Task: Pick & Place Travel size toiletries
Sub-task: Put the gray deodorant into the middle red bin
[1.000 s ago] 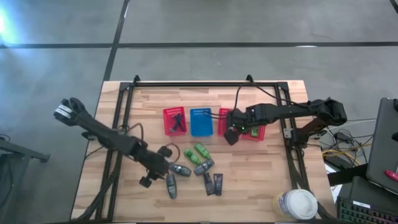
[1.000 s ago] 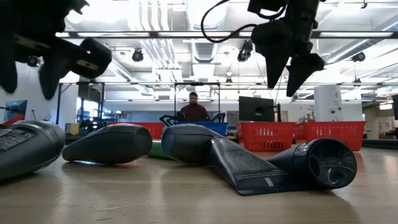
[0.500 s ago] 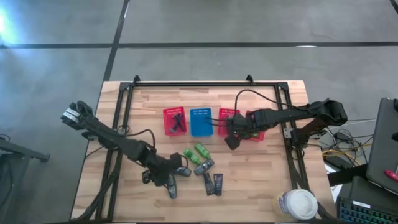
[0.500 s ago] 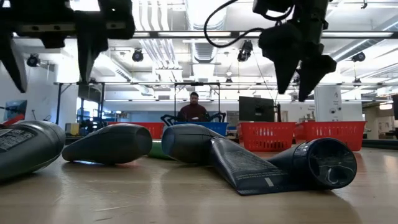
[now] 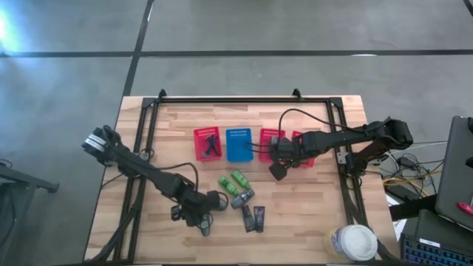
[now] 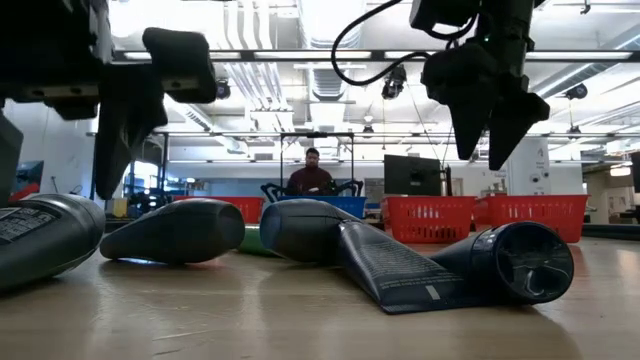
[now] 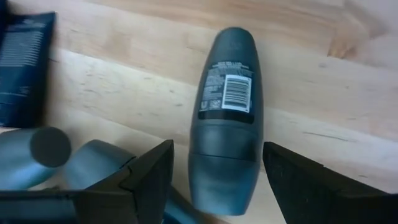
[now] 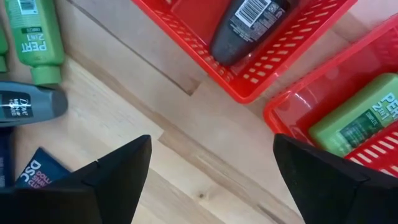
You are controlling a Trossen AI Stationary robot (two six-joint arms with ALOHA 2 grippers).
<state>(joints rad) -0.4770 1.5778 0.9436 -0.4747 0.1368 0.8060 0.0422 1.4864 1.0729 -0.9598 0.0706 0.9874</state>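
The toiletries lie in a cluster on the wood. There are two green tubes (image 5: 233, 182), grey tubes (image 5: 242, 198) and two dark flat packets (image 5: 254, 217). My left gripper (image 5: 198, 213) hangs open over them. In its wrist view a grey container (image 7: 225, 118) lies flat on its side between the two fingers (image 7: 149, 180), and neither finger touches it. My right gripper (image 5: 277, 171) is open and empty over bare wood, just near of the red baskets (image 5: 271, 144). One of those baskets holds a dark grey item (image 8: 249, 25), and the other holds a green tube (image 8: 360, 118).
Along the far side stand a red basket with thin dark pieces (image 5: 207, 144), a blue basket (image 5: 239, 144) and two red baskets (image 5: 303, 148). A black frame rail (image 5: 140, 148) runs along each table side. A white-lidded jar (image 5: 353, 241) sits at the near right corner. A person (image 6: 312, 175) sits in the room beyond.
My left gripper has moved toward the table's right and near edge and come down over the grey tubes, turning as it went. My right gripper has drifted a little toward the near edge, away from the red baskets. No toiletry has moved.
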